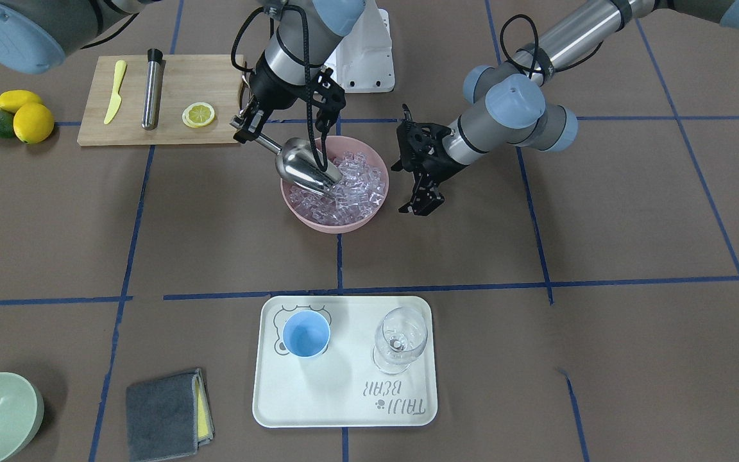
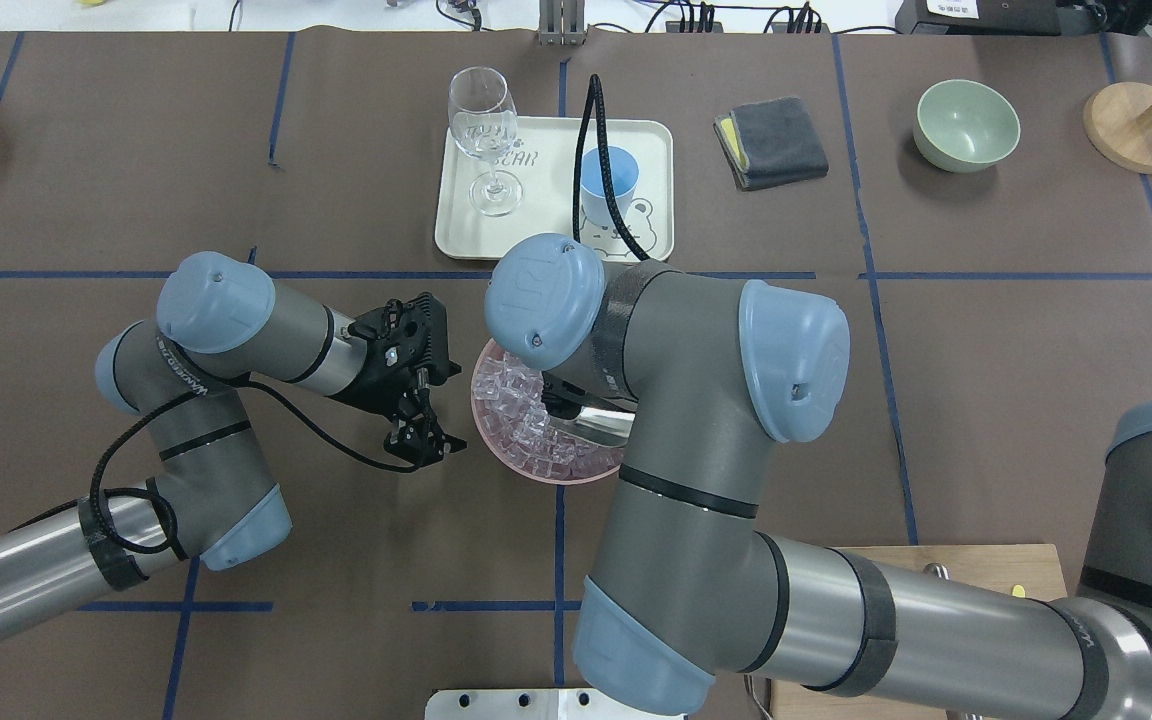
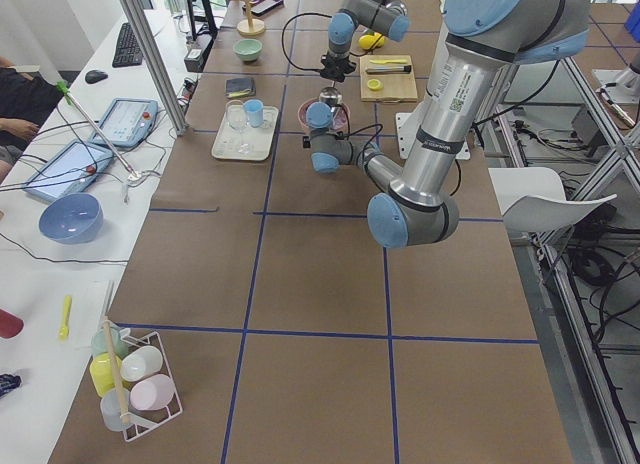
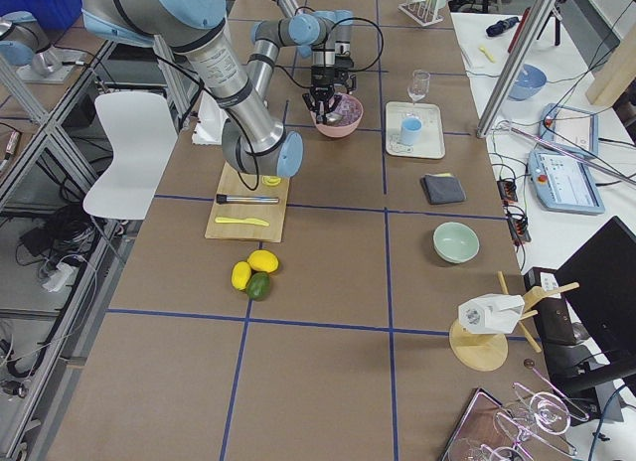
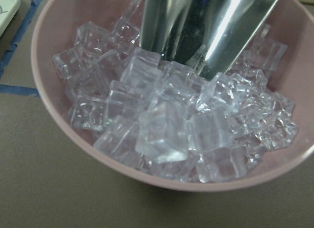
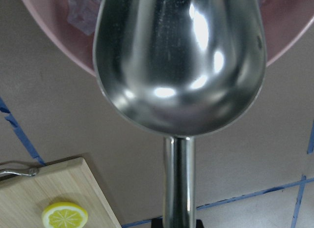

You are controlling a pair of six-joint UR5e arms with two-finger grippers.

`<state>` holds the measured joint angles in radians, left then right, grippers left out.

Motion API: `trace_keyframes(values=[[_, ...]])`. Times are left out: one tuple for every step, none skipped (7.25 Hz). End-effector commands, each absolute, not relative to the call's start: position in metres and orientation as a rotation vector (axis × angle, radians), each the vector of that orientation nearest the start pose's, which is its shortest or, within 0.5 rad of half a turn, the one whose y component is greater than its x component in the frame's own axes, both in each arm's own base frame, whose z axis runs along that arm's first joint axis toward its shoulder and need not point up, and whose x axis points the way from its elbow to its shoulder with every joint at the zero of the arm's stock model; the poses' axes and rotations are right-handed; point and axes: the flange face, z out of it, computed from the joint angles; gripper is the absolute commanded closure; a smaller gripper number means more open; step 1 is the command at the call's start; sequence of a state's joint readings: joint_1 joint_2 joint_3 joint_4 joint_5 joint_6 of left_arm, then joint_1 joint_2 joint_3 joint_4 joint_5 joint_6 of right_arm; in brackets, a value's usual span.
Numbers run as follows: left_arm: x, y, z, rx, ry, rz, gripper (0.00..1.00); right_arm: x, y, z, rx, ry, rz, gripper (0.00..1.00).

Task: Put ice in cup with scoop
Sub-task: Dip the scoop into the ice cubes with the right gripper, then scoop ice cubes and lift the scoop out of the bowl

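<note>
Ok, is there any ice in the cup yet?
Empty. The cup shows only its bare blue bottom; the ice sits in the pink bowl.

Pink bowl [image 1: 337, 226] between right gripper [image 1: 243, 128] and left gripper [image 1: 422, 206]. Wooden board [image 1: 170, 131] just beside right gripper, bearing yellow knife [image 1: 115, 92], steel cylinder [image 1: 151, 90], lemon slice [image 1: 198, 115]. Tray [image 1: 344, 410], wine glass [image 1: 399, 339] on it.

We see a shiny silver scoop [image 1: 302, 165] and clear, glassy ice [image 1: 360, 186] in the pink bowl [image 1: 331, 224]. Near the bowl are a light-blue cup [image 1: 306, 333], a cream tray [image 1: 344, 398] and the brown tabletop [image 1: 632, 212] with its blue grid.
</note>
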<state>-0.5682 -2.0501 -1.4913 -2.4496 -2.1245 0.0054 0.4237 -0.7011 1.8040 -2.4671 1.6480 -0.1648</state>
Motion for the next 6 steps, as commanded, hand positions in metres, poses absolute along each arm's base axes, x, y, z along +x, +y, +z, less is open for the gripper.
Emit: trace_keyframes(values=[[0.519, -0.427, 0.316, 0.918, 1.088, 1.188, 0.00, -0.521, -0.364, 0.173, 0.171, -0.188, -1.327, 1.00], [0.519, -0.427, 0.316, 0.916, 1.088, 1.188, 0.00, -0.523, -0.364, 0.179, 0.188, -0.203, -1.328, 1.00], [0.519, -0.427, 0.315, 0.918, 1.088, 1.188, 0.00, -0.523, -0.364, 0.179, 0.192, -0.208, -1.332, 1.00], [0.520, -0.427, 0.311, 0.922, 1.092, 1.186, 0.00, -0.526, -0.365, 0.194, 0.204, -0.217, -1.332, 1.00], [0.521, -0.428, 0.307, 0.921, 1.098, 1.177, 0.00, -0.528, -0.365, 0.205, 0.204, -0.222, -1.334, 1.00], [0.521, -0.428, 0.304, 0.925, 1.100, 1.176, 0.00, -0.527, -0.367, 0.207, 0.203, -0.220, -1.337, 1.00]])
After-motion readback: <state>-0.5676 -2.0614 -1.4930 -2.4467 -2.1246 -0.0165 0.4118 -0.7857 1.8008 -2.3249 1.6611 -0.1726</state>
